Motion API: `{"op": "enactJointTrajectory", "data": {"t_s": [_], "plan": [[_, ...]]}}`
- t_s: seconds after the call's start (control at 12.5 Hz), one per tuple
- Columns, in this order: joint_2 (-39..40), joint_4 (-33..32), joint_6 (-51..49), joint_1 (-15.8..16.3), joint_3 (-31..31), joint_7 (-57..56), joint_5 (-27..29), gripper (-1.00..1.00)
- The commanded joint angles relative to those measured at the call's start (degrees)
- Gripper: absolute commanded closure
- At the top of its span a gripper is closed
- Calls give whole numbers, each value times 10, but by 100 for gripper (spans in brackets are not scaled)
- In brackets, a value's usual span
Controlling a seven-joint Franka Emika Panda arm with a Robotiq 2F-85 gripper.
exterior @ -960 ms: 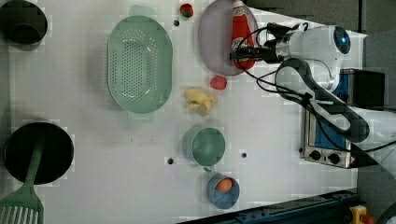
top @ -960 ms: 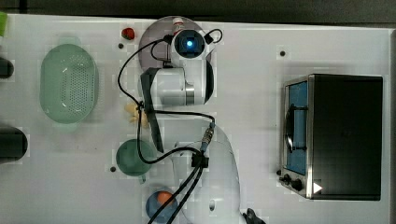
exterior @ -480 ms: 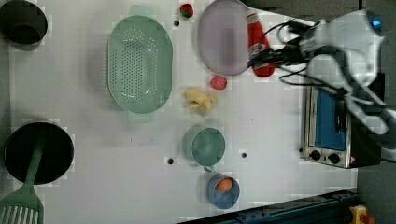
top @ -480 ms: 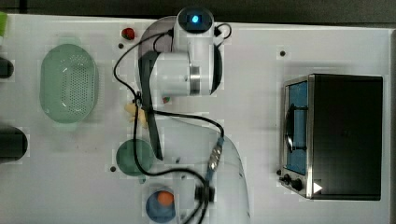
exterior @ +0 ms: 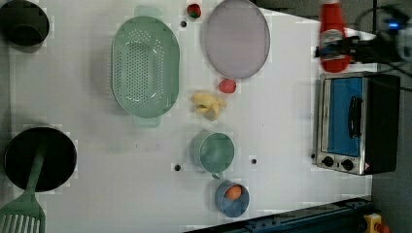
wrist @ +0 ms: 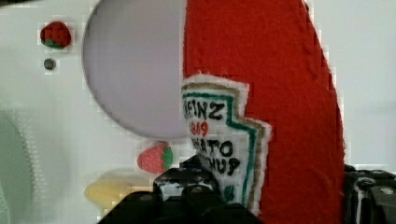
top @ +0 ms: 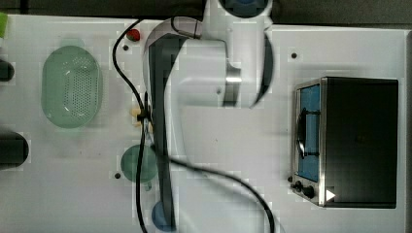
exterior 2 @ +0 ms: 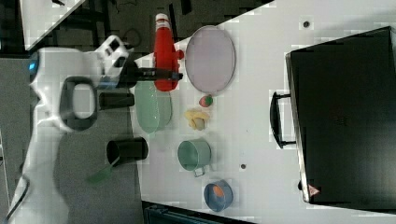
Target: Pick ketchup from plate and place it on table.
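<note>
Ketchup bottle [exterior: 333, 34] gripped in the hand [exterior: 335, 48], lifted clear of the plate [exterior: 236, 39].
In the left view it hangs above the counter [exterior: 286, 121], beside the toaster oven [exterior: 357, 121], well apart from the now bare plate.

Dark grey floor [exterior 2: 84, 163] beyond the white surface's edges.

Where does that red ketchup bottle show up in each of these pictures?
Top view: I cannot find it; the robot arm covers that area.
Left view: ketchup bottle at upper right, held in the gripper, above the toaster oven.
Right view: upper middle, left of the plate.
Wrist view: large, right of centre.
Shared landmark: the lilac-grey plate.
</note>
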Motion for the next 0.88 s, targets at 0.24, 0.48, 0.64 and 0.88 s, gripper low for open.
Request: {"op": "enactJointTrajectory", "data": {"t_s": [0.24,0.48,0.64,0.88], "plan": [[-97,-137,-11,-8,-16,94,11,-27],[-140,-242,56,-8,-20,110,11,-27],[-149,-305,119,-8,-21,110,11,-27],[-136,-377,211,-9,-21,110,11,-27]]}}
